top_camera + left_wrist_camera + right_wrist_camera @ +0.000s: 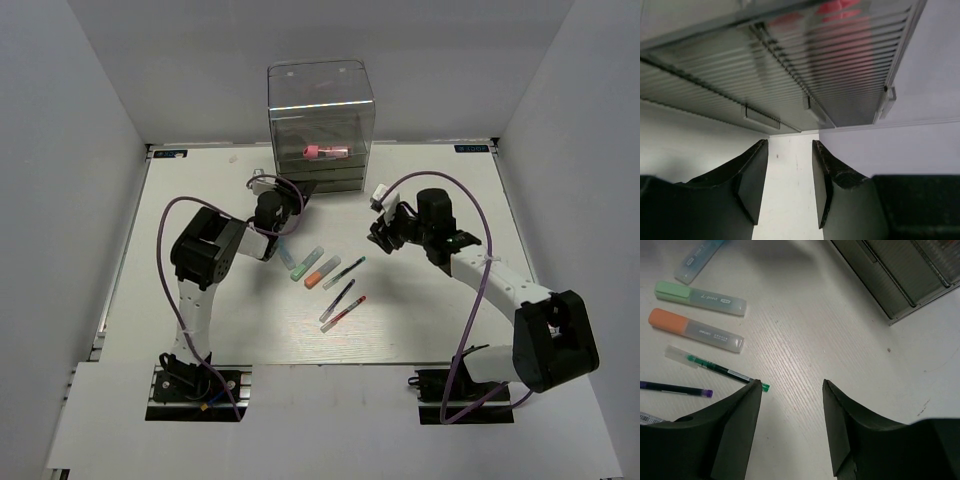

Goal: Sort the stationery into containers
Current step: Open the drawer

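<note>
Overhead, crisp pink tube (pixel 326 151); wrist-side, red blur.

A white, faintly wood-grained table (pixel 400 320) is enclosed by plain pale-grey panels: a back wall (pixel 180 60), a left wall (pixel 60 200) and a right wall (pixel 590 130). Even light is cast, seemingly from above.

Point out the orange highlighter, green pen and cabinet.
orange highlighter (pixel 667 321), right wrist view, orange cap.
green pen (pixel 722 370), right wrist view, barrel.
cabinet (pixel 320 85), top external view, clear top.
</note>
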